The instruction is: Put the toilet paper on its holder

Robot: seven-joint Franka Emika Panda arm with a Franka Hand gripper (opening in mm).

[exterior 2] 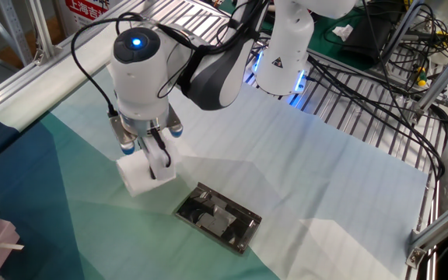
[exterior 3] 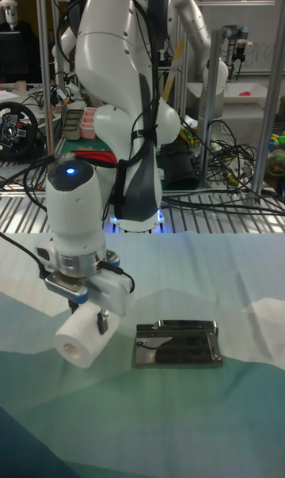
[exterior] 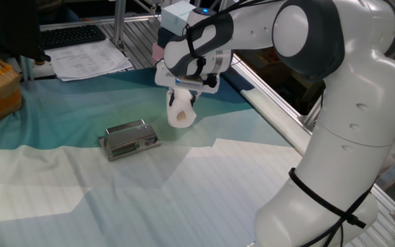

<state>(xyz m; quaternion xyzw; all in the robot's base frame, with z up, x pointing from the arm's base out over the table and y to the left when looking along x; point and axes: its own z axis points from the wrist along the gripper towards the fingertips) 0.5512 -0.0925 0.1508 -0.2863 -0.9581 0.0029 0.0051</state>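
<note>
So my gripper [exterior 2: 152, 155] is clamped on the toilet paper [exterior: 180, 113], one finger on each side, lifted off the cloth (tilted a bit) so it can slide onto the holder [exterior 3: 176, 343] just beside it.

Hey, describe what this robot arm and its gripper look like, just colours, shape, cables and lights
The arm is glossy white with rounded, bulbous links and dark grey bands at the joints. Black cables loop along it down to the wrist, and one runs around the base link. A blue light glows on the white wrist housing. The gripper is small, white-bodied with slim dark fingers and blue accents beneath the flange.
</note>
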